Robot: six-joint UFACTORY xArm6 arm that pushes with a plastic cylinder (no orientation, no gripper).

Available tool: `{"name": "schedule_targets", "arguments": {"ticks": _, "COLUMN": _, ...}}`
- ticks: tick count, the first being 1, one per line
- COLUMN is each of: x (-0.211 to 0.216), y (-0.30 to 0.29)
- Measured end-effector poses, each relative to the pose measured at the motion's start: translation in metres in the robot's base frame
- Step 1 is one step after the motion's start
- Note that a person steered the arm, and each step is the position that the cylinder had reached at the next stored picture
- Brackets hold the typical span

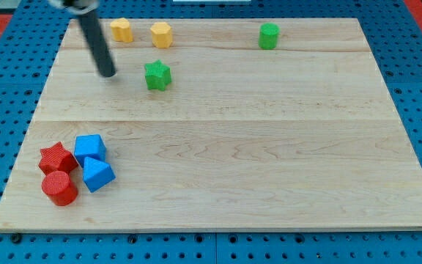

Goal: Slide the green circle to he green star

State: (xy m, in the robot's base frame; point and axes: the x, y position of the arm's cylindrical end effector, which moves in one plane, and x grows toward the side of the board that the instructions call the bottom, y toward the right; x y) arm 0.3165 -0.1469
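**Tip beside the green star**

My tip (108, 73) rests on the wooden board (233, 161) just to the view's left of the green star (157, 75), not touching. The green circle (269, 36) sits well to the star's right, nearer the view's top. I carry only a bare rod, no jaws.

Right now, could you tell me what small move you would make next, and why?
Probably carry my tip across to the view's right of the green circle. It stands left of the green star, far from the circle, which must be pushed leftward to reach the star.
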Motion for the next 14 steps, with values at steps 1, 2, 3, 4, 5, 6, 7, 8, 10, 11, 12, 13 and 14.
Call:
{"name": "schedule_targets", "arguments": {"ticks": 1, "x": 0.006, "y": 0.088}}
{"name": "schedule_targets", "arguments": {"ticks": 2, "x": 0.085, "y": 0.024}}
{"name": "schedule_targets", "arguments": {"ticks": 3, "x": 0.124, "y": -0.017}}
{"name": "schedule_targets", "arguments": {"ticks": 4, "x": 0.121, "y": 0.045}}
{"name": "schedule_targets", "arguments": {"ticks": 5, "x": 0.093, "y": 0.159}}
{"name": "schedule_targets", "arguments": {"ticks": 6, "x": 0.032, "y": 0.282}}
{"name": "schedule_targets", "arguments": {"ticks": 7, "x": -0.052, "y": 0.354}}
{"name": "schedule_targets", "arguments": {"ticks": 8, "x": -0.095, "y": 0.305}}
{"name": "schedule_targets", "arguments": {"ticks": 10, "x": -0.001, "y": 0.164}}
{"name": "schedule_targets", "arguments": {"ticks": 11, "x": 0.007, "y": 0.144}}
{"name": "schedule_targets", "arguments": {"ticks": 12, "x": -0.02, "y": 0.134}}
{"name": "schedule_targets", "arguments": {"ticks": 13, "x": -0.028, "y": 0.137}}
{"name": "schedule_targets", "arguments": {"ticks": 14, "x": 0.024, "y": 0.16}}
